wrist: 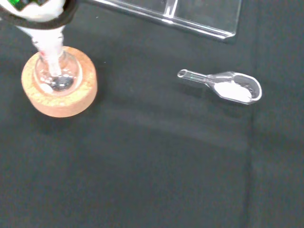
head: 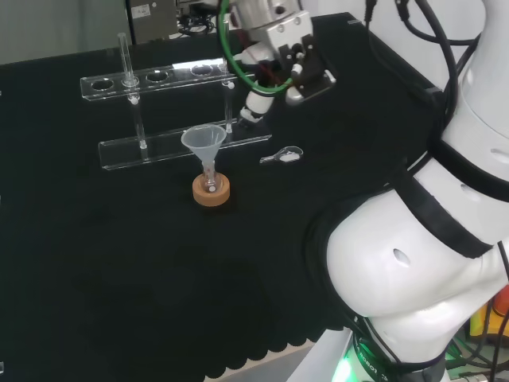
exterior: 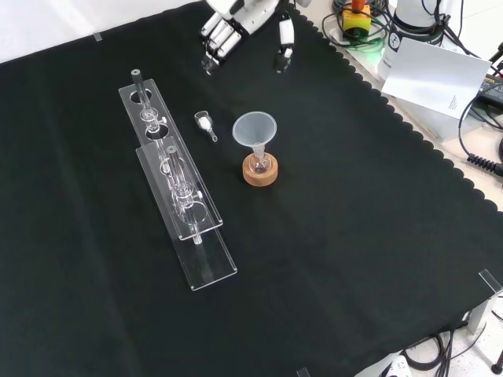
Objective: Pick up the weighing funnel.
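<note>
- The black and white robot hand (exterior: 236, 23) hangs over the far part of the black cloth (exterior: 354, 259), at the top of the front view. Its fingers (exterior: 216, 43) and thumb point down, relaxed and spread apart, with nothing between them.
- The small clear scoop-shaped weighing funnel (wrist: 223, 87) lies flat on the cloth, apart from the hand and untouched. Something white sits in its bowl, and its short stem is the end nearer the cork ring.
- In the front view it lies between the long clear plastic rack (exterior: 173, 181) on its left and the big clear cone-shaped funnel (exterior: 255, 129) on its right, near both and touching neither.
- The funnel stands mouth up with its stem in a small clear round flask (wrist: 61, 83), which sits in a round tan cork ring (exterior: 260, 174).
- In the head view the hand is above and behind the weighing funnel, with one finger reaching down near the rack's right end.
- A thin clear glass tube (head: 123, 60) stands upright at the rack's left end in the head view.
</note>
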Available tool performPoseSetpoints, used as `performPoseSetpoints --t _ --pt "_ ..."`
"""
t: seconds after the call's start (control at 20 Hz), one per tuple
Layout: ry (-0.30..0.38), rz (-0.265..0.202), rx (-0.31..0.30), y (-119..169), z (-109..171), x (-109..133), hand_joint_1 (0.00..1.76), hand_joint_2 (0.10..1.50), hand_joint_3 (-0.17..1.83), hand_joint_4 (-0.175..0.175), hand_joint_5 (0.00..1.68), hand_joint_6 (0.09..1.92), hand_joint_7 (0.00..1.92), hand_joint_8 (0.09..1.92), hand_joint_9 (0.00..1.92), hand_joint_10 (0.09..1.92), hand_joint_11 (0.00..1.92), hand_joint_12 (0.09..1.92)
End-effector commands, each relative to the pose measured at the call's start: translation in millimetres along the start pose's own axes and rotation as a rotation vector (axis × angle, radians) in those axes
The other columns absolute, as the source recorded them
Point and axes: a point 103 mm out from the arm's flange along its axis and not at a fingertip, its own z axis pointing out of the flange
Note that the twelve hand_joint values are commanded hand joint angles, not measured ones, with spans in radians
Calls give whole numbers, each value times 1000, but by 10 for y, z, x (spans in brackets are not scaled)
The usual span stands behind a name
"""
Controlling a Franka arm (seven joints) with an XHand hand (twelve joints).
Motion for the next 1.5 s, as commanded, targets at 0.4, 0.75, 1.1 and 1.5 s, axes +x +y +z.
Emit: performPoseSetpoints --t 0.4,0.75,1.1,1.5 --pt "148 18 -46 83 296 -458 707 635 477 -47 102 87 43 619 345 704 107 1417" --pt "165 27 -39 281 514 -648 832 626 595 -43 286 87 157 660 439 648 167 1392" --pt "164 29 -23 535 766 -801 862 615 631 -40 336 87 210 671 471 635 198 1383" --pt "151 21 -31 774 947 -897 893 593 659 -41 355 87 261 672 491 610 222 1367"
